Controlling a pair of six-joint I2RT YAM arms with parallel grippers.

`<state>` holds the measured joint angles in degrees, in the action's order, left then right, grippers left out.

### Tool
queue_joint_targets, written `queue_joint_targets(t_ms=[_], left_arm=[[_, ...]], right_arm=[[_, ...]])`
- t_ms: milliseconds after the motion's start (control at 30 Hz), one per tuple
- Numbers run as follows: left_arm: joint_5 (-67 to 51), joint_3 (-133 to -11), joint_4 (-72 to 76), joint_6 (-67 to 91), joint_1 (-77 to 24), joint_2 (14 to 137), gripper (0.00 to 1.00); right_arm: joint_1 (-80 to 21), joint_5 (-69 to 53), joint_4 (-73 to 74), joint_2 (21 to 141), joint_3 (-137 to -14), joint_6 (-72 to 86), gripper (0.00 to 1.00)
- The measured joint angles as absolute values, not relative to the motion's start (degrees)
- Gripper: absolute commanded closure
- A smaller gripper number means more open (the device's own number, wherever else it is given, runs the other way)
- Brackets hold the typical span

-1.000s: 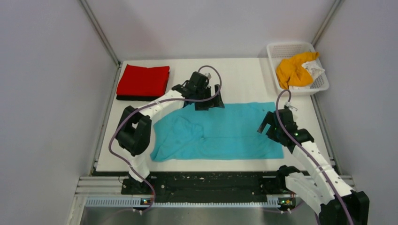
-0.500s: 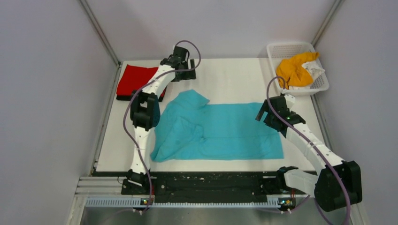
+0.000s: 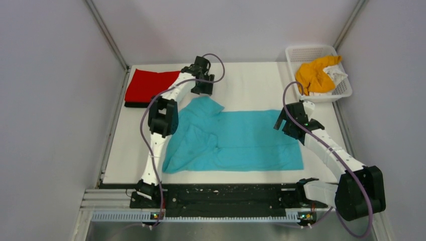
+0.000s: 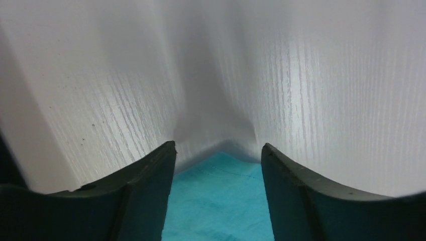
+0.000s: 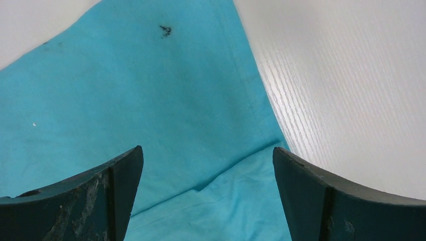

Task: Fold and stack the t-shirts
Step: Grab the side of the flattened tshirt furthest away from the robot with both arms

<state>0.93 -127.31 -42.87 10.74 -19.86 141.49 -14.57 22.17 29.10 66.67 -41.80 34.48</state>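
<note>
- Done so far, judging by how things lie: a folded red shirt (image 3: 152,85) sits at about 10 o'clock on the counter (image 3: 251,80). It rests squarely on a black shirt (image 3: 134,105), of which only a thin edge shows.
- In hand now: the turquoise shirt (image 3: 241,138) lies across the middle of the counter toward 6 o'clock. Its right half is flat, its left half is rumpled, and one corner is pushed up into a peak toward 11 o'clock. It looks only partly folded and is not on the stack.
- The left claw (image 3: 202,89) reaches out to 11 o'clock, just beyond that peaked corner and just beside the red shirt. In the left wrist view its fingers (image 4: 145,191) stand apart with the tip of the turquoise cloth showing between them — open, nothing pinched.
- The right claw (image 3: 287,123) hangs at 3 o'clock over the shirt's right edge. Its fingers (image 5: 115,186) are spread wide above the hem, where a lower layer of cloth peeks out, and it holds nothing.
- Left to do: finish folding the turquoise shirt and set it on the stack. Then come the orange shirt (image 3: 314,75) and the white shirt (image 3: 337,75) — both are bunched, unfolded, in the basket (image 3: 306,50) at 2 o'clock.
- My estimate is a little under halfway.
</note>
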Motion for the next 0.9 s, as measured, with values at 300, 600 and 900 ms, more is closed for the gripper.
queue_joint_targets(t_ms=[300, 600, 900], left_arm=[[1.08, -127.26, -45.08, 8.23, -19.84, 142.3, 0.82], [2.24, -126.93, -45.01, 7.33, -19.92, 142.23, 1.0], [3.27, -116.97, -40.42, 8.23, -19.97, 136.2, 1.0]], right_arm=[[-14.48, 22.55, 29.1, 66.65, -41.78, 34.5, 0.01], [-14.46, 23.57, 28.16, 66.92, -41.82, 34.48, 0.01], [-14.11, 32.12, 26.63, 83.77, -55.7, 35.16, 0.05]])
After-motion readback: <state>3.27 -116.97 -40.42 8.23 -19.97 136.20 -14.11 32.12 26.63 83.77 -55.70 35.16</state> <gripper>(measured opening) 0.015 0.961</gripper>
